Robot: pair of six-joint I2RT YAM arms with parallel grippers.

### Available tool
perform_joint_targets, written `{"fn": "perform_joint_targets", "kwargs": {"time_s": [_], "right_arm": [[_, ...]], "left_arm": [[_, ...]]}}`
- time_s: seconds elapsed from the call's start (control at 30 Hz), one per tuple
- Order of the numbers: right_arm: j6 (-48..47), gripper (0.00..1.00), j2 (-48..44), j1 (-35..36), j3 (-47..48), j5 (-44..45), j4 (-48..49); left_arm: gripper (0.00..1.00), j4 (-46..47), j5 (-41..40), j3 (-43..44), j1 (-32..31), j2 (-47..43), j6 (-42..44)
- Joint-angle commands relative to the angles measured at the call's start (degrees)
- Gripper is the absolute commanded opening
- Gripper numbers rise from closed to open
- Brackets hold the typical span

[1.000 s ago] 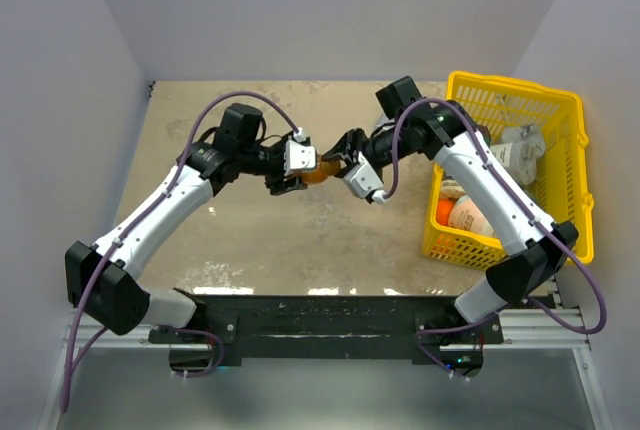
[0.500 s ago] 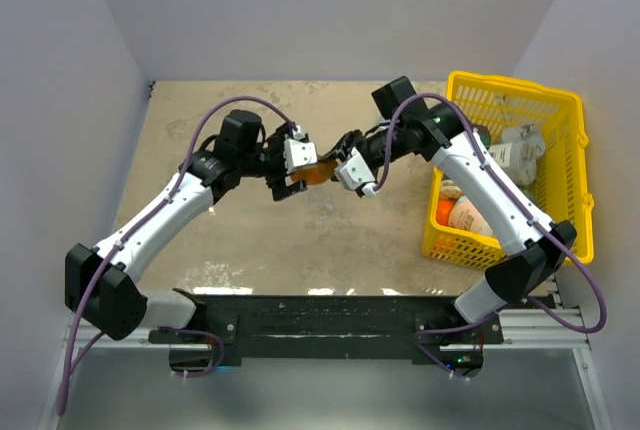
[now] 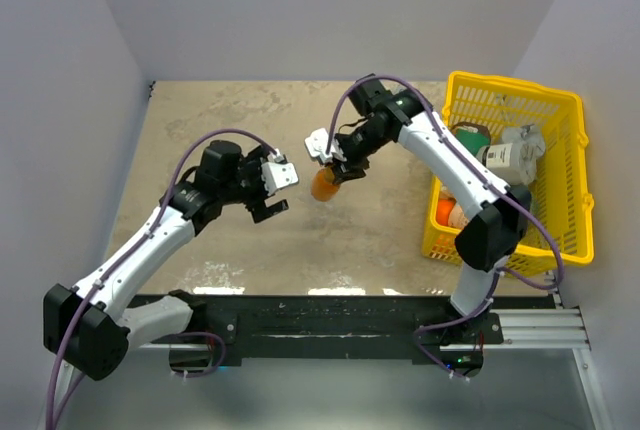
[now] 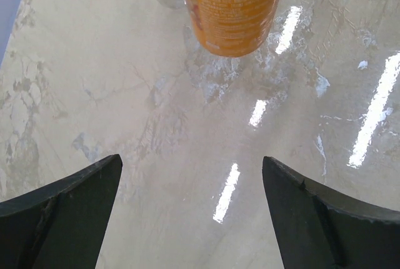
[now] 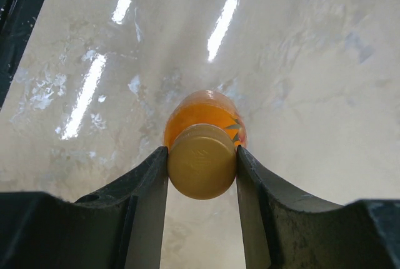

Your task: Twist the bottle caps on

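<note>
Orange bottle (image 3: 324, 186) upright mid bench (image 3: 200, 120), the right jaws clenched on its cap (image 5: 201, 160).
The left jaws stand released, near the bottle, toward the left edge.

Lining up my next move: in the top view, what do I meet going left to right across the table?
left claw → orange bottle → yellow basket

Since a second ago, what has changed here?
The left gripper let go of the bottle and drew back toward its base, open. The right gripper turned the bottle upright, clamped on its cap. The basket stayed put.
</note>
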Motion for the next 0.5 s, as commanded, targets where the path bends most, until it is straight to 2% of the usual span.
{"fn": "perform_joint_targets", "kwargs": {"time_s": [0.0, 0.17, 0.47], "right_arm": [[12.5, 0.0, 2.8, -0.5, 0.3, 5.7, 3.5], [17.8, 0.0, 7.4, -1.1, 0.8, 6.8, 6.3], [19.1, 0.02, 7.4, -1.2, -5.7, 10.1, 15.6]], "left_arm": [[0.99, 3.6, -0.6, -1.1, 1.1, -1.9, -4.2], [1.0, 4.4, -0.7, -1.6, 1.3, -2.5, -4.4], [1.0, 5.1, -0.5, -1.9, 2.0, -2.6, -4.5]]}}
